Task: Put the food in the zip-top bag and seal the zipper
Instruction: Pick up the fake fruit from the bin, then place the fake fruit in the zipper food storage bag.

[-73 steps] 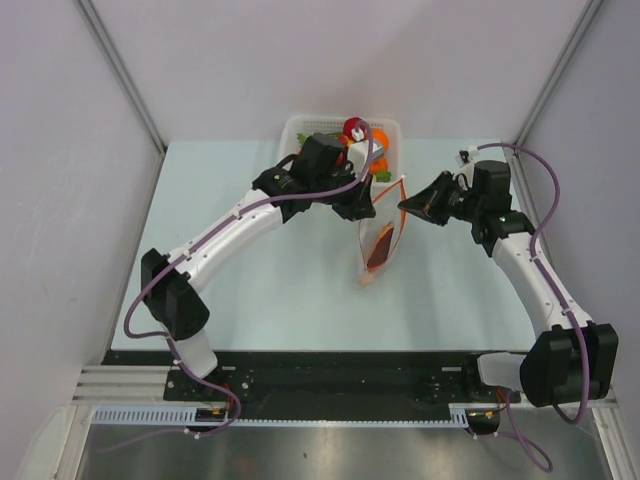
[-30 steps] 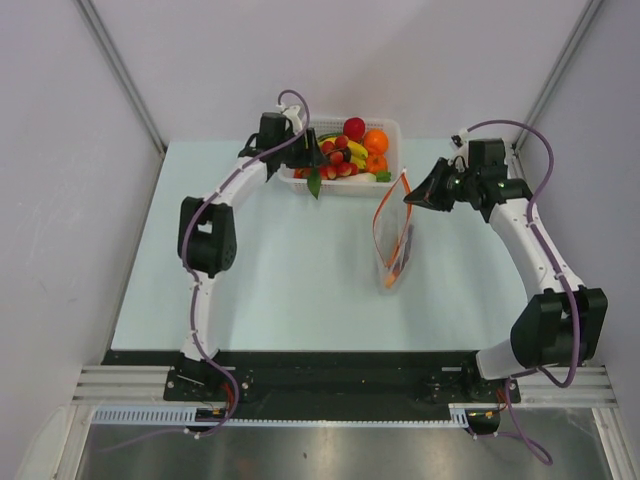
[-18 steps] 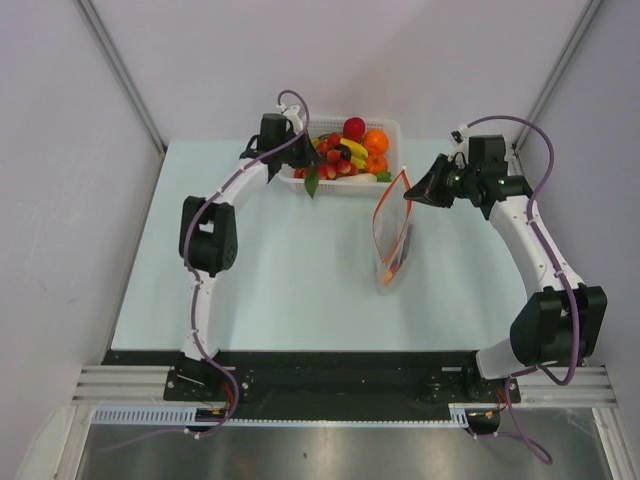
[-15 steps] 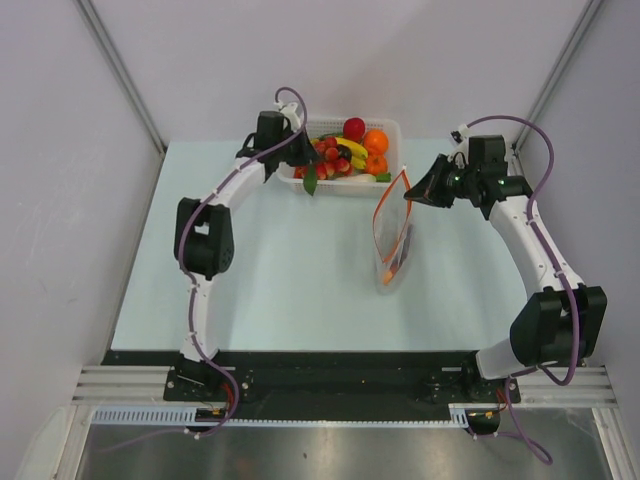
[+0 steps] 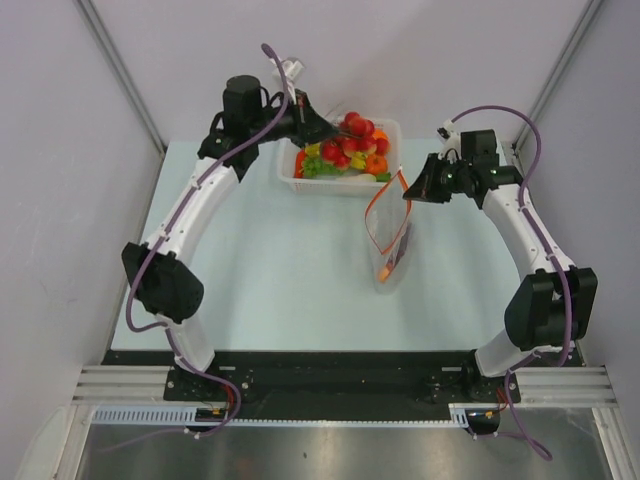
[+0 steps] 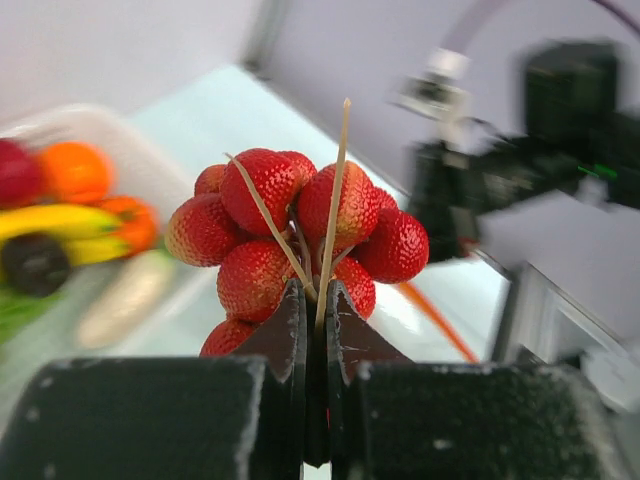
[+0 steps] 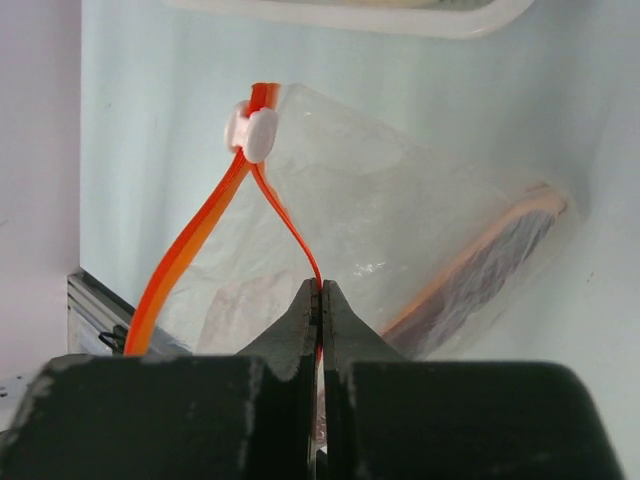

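My left gripper (image 6: 315, 290) is shut on the thin stems of a bunch of red berries (image 6: 300, 235), held in the air over the basket; from above the bunch (image 5: 357, 125) sits just right of that gripper (image 5: 328, 128). My right gripper (image 7: 320, 285) is shut on one side of the orange zipper (image 7: 190, 250) of the clear zip-top bag (image 7: 400, 220), which hangs open with its white slider (image 7: 250, 130) at the far end. In the top view the bag (image 5: 390, 235) droops below that gripper (image 5: 407, 192). A red-brown meat slab (image 7: 500, 260) with an orange rim lies inside it.
The white mesh basket (image 5: 340, 187) stands at the table's back edge, left of the bag, holding more food: an orange (image 6: 75, 170), a banana (image 6: 50, 220), green pieces (image 5: 312, 168). Grey walls close in on three sides.
My left gripper closed on the berry bunch in the basket and rose with it, the arm swinging up and back. The right gripper and bag shifted slightly.
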Motion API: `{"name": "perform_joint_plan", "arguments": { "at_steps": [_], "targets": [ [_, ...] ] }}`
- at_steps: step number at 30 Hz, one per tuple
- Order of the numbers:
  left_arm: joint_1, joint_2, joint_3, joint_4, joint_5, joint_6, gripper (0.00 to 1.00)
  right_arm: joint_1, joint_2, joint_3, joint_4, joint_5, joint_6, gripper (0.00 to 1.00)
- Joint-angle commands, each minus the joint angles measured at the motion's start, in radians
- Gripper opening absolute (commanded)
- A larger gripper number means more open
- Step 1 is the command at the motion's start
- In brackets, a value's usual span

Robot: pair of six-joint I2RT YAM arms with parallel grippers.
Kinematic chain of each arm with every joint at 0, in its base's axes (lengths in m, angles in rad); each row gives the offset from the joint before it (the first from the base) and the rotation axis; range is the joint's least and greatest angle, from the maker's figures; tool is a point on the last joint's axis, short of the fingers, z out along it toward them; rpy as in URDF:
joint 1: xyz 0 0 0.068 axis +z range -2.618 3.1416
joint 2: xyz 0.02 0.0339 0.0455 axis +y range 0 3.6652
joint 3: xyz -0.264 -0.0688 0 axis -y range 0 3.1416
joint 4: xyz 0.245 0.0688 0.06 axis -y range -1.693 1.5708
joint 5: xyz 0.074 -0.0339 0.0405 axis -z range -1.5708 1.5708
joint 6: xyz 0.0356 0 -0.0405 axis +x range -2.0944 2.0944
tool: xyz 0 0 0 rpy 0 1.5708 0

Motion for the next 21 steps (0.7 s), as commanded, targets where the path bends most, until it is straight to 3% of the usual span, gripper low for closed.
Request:
{"name": "perform_joint_plan", "arguments": {
  "at_steps": [1,11,16,21],
  "targets": [
    [-0.090,-0.098,-0.089,0.006,0.200,0.044,0.00,0.001,0.015,0.050,-0.022,-0.016,-0.108,0.00],
    [-0.276,-0.149,-0.248,0.088,0.290,0.033,0.00,-0.011,-0.005,0.039,-0.047,-0.030,-0.158,0.00],
    [-0.285,-0.106,-0.340,0.148,0.265,-0.014,0.00,-0.024,-0.034,0.018,-0.042,-0.057,-0.153,0.00],
    [-0.259,-0.072,-0.338,0.113,0.136,-0.029,0.00,-0.044,-0.074,-0.013,-0.056,-0.068,-0.170,0.00]
  ]
}}
